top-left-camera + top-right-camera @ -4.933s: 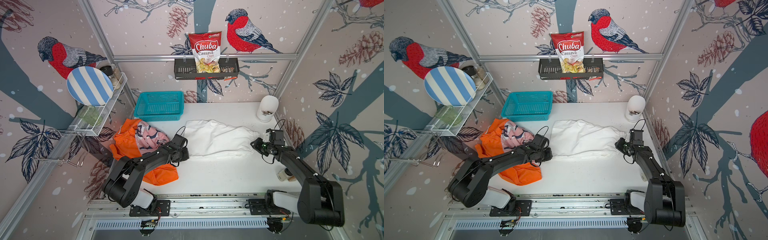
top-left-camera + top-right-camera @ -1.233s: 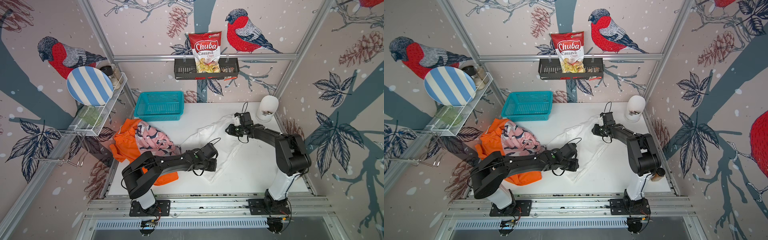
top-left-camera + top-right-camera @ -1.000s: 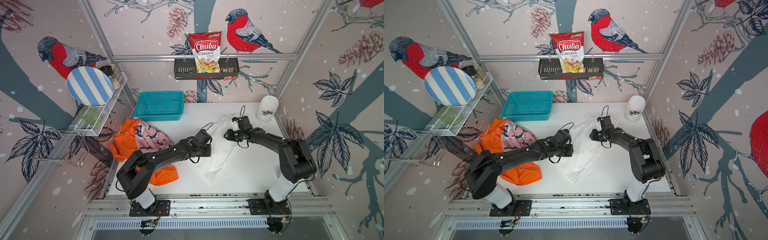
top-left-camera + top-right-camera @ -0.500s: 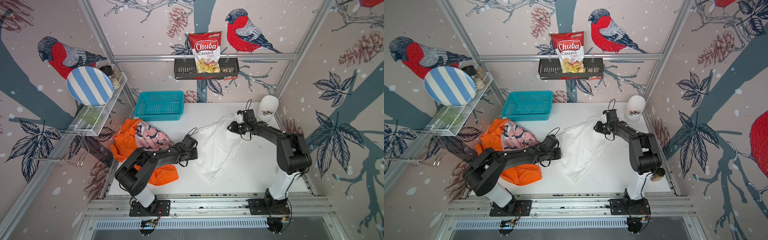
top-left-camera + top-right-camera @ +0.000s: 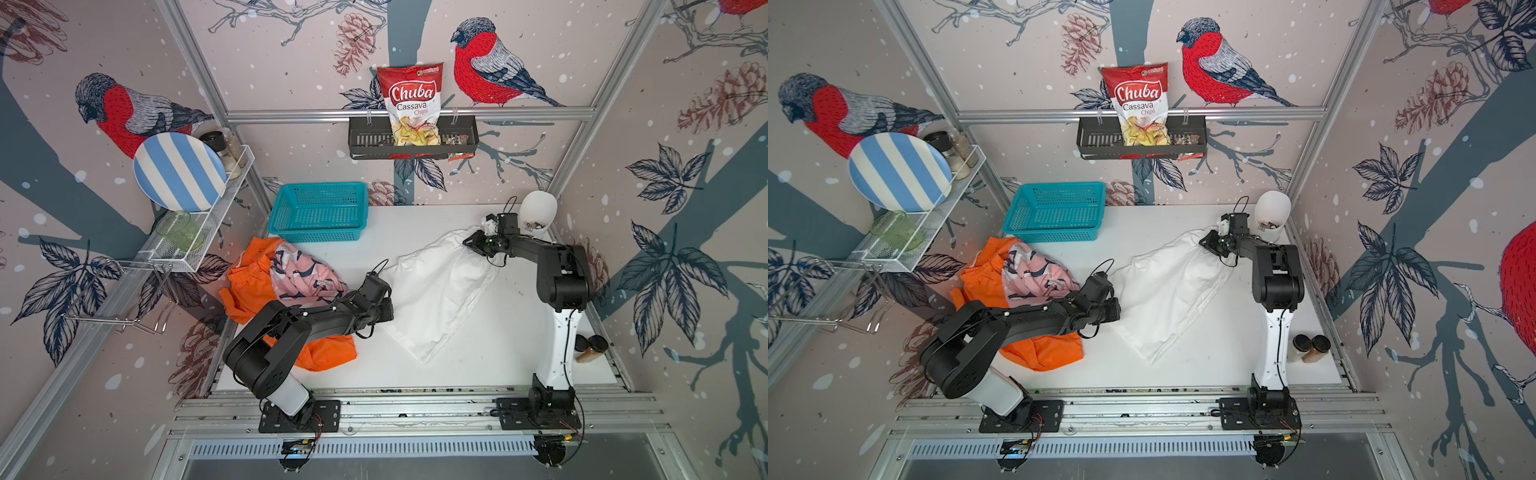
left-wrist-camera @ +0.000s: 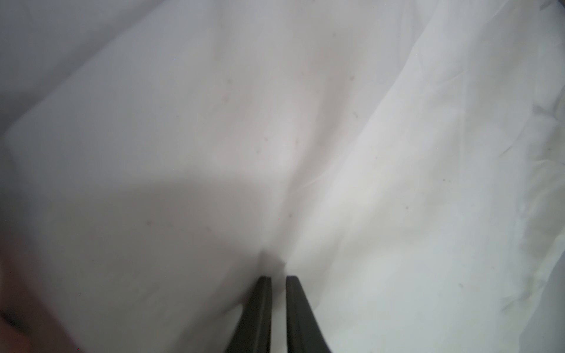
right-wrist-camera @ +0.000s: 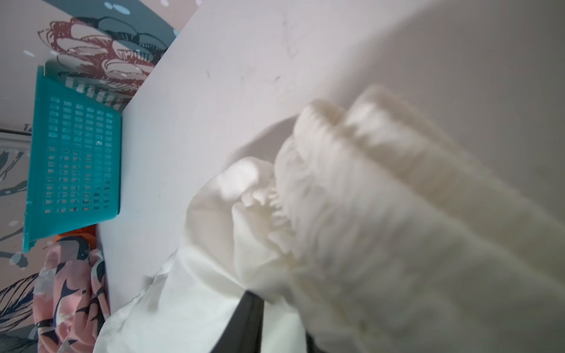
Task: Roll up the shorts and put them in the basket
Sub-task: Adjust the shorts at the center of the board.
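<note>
The white shorts [image 5: 436,291] lie spread out on a slant across the middle of the table in both top views [image 5: 1167,291]. My left gripper [image 5: 390,311] is at their left edge, shut on a pinch of the white cloth, which puckers at the fingertips in the left wrist view [image 6: 278,278]. My right gripper [image 5: 470,242] is at their far right corner, shut on the gathered waistband [image 7: 351,171], which drapes over and hides one finger. The pink shark-print shorts [image 5: 303,274] lie heaped on the orange shorts [image 5: 249,286] at the left, partly under my left arm.
A teal basket [image 5: 320,212] stands at the back left of the table. A white cup [image 5: 538,210] stands in the back right corner, just behind my right gripper. Two spice jars [image 5: 590,347] stand at the right edge. A wire rack with a striped plate [image 5: 178,170] hangs on the left wall.
My left gripper has drawn left and my right gripper has moved toward the back right corner. The white shorts between them now lie on a slant.
</note>
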Robot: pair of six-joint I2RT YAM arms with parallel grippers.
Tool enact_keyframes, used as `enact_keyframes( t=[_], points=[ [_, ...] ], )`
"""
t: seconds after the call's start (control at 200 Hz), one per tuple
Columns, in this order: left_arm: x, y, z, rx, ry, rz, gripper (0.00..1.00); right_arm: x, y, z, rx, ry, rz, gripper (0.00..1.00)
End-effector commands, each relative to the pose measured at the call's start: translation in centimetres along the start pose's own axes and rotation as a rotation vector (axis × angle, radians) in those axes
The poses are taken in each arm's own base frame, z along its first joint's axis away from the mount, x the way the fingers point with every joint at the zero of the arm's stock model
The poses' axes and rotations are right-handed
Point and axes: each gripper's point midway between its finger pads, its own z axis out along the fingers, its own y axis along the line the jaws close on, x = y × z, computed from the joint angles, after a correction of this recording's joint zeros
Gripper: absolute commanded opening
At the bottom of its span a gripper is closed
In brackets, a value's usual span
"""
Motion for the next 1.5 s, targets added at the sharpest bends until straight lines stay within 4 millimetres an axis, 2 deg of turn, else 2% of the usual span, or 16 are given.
enact_keyframes(
  t=[0.0, 0.115, 0.25, 0.33, 0.5, 0.58, 0.645, 0.745, 0.8, 0.85, 0.99, 1.105, 1.25, 1.311, 1.406, 1.496],
  points=[
    [3.9, 3.4, 1.0, -0.144, 0.201, 0.010, 0.17, 3.4, -5.0, -1.9, 0.237, 0.059, 0.090, 0.29],
    [0.8, 2.4, 3.5, -0.109, 0.205, 0.017, 0.16, 6.2, -5.2, -4.6, 0.280, 0.067, 0.104, 0.30],
    [-5.0, 2.0, 6.7, -0.107, 0.189, 0.031, 0.15, 11.8, -5.1, -7.4, 0.305, 0.089, 0.135, 0.31],
    [-8.5, 2.0, 8.5, -0.130, 0.182, 0.049, 0.15, 15.5, -3.8, -8.3, 0.267, 0.122, 0.143, 0.32],
    [-14.7, 1.3, 13.1, -0.158, 0.179, 0.076, 0.15, 23.3, 2.0, -9.1, 0.186, 0.207, 0.064, 0.33],
    [-17.3, 0.7, 14.1, -0.174, 0.158, 0.083, 0.15, 25.5, 5.7, -9.9, 0.129, 0.241, 0.015, 0.33],
    [-19.2, 0.0, 14.0, -0.176, 0.127, 0.086, 0.15, 25.7, 9.3, -11.2, 0.057, 0.239, -0.033, 0.34],
    [-21.9, -1.4, 11.6, -0.175, 0.064, 0.094, 0.15, 22.9, 13.6, -13.8, -0.037, 0.156, -0.104, 0.38],
    [-23.1, -2.4, 9.5, -0.164, 0.019, 0.097, 0.15, 20.9, 14.7, -14.6, -0.049, 0.095, -0.145, 0.39],
    [-23.9, -3.4, 7.3, -0.150, -0.023, 0.102, 0.16, 19.4, 14.4, -14.7, -0.017, 0.045, -0.182, 0.40],
    [-22.8, -5.8, 1.8, -0.124, -0.082, 0.125, 0.17, 18.2, 13.0, -12.2, -0.009, 0.139, -0.213, 0.38],
    [-19.1, -7.3, -0.6, -0.105, -0.078, 0.151, 0.18, 16.7, 13.9, -9.4, -0.029, 0.158, -0.254, 0.37],
    [-12.1, -7.7, -1.1, -0.060, -0.002, 0.146, 0.18, 14.7, 16.1, -5.8, -0.133, 0.176, -0.272, 0.37],
    [-8.8, -6.9, -0.8, -0.062, 0.039, 0.139, 0.18, 14.5, 17.2, -4.3, -0.191, 0.198, -0.280, 0.37],
    [-5.0, -5.5, 0.1, -0.055, 0.092, 0.108, 0.18, 14.3, 16.8, -1.6, -0.221, 0.240, -0.262, 0.37],
    [-3.1, -4.1, 1.3, -0.070, 0.129, 0.088, 0.17, 14.0, 15.0, 0.4, -0.193, 0.267, -0.215, 0.35]
  ],
)
